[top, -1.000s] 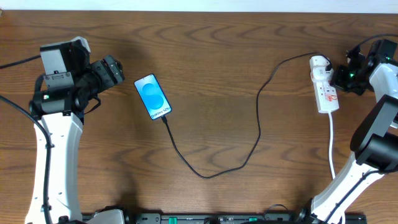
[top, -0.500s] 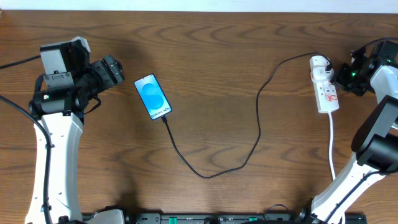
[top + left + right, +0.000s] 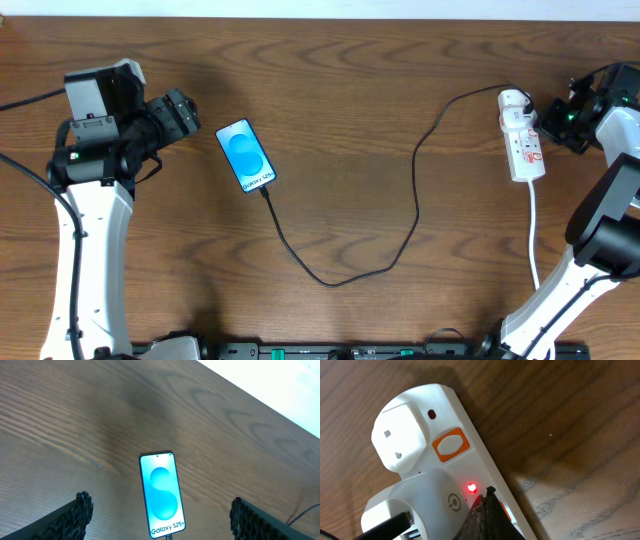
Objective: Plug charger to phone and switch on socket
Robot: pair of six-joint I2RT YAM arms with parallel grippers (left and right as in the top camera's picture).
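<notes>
The phone [image 3: 245, 155] lies face up left of centre, its blue screen lit, and shows in the left wrist view as the phone [image 3: 161, 494]. The charger [image 3: 418, 215], a thin black cable, runs from the phone's lower end in a loop to a white adapter [image 3: 420, 505] plugged into the socket [image 3: 525, 145]. My left gripper [image 3: 185, 112] hovers open just left of the phone, the phone between its fingers [image 3: 82, 507] in the wrist view. My right gripper [image 3: 487, 497] is shut, its tips on the socket [image 3: 470, 430] beside a lit red lamp [image 3: 471, 488].
An orange switch [image 3: 451, 444] sits further along the strip. The strip's white cord [image 3: 535, 235] trails toward the front edge beside the right arm's base [image 3: 600, 240]. The left arm's base [image 3: 90, 230] stands at the left.
The right wrist has shifted a little toward the far right. The phone, the cable and the left arm have not moved.
</notes>
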